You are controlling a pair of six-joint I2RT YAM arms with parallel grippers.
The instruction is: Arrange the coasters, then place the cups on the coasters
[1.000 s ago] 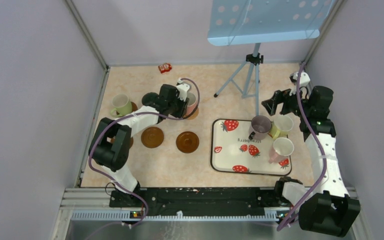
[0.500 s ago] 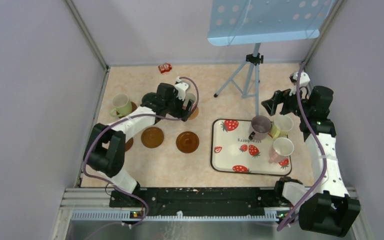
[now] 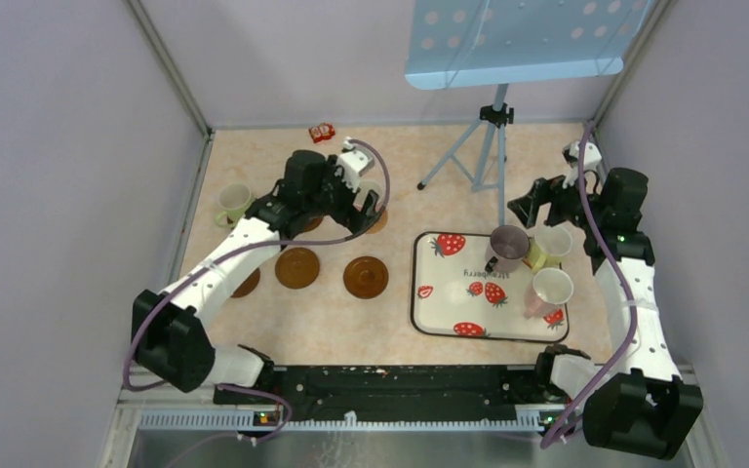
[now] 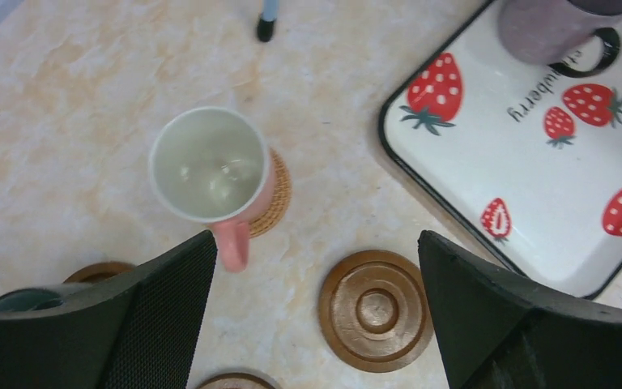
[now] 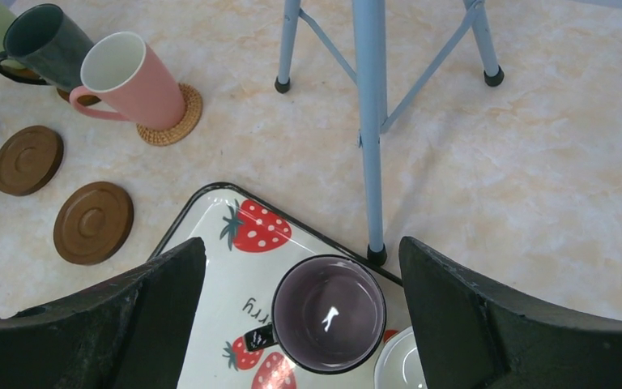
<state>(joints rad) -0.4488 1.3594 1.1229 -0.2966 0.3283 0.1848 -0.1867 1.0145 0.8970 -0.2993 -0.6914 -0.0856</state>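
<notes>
In the left wrist view a pink cup (image 4: 210,166) stands upright on a tan woven coaster (image 4: 275,194). My left gripper (image 4: 316,316) hangs open above and just beside it, holding nothing. A dark ringed coaster (image 4: 375,310) lies bare between its fingers. A dark green cup (image 5: 44,44) and a yellow-green cup (image 3: 234,203) stand further left. Two bare coasters (image 3: 297,267) (image 3: 365,277) lie mid-table. My right gripper (image 5: 301,267) is open above a mauve cup (image 5: 328,314) on the strawberry tray (image 3: 449,317). Two more cups, yellow-green (image 3: 549,244) and light pink (image 3: 549,290), share that tray.
A blue music stand (image 3: 517,39) rises at the back; one tripod foot (image 5: 377,255) rests at the tray's far edge. A small red object (image 3: 322,132) lies by the back wall. Grey walls close in both sides.
My left gripper opened and let go of the pink cup, leaving it on the woven coaster, then lifted. The right arm has barely moved.
</notes>
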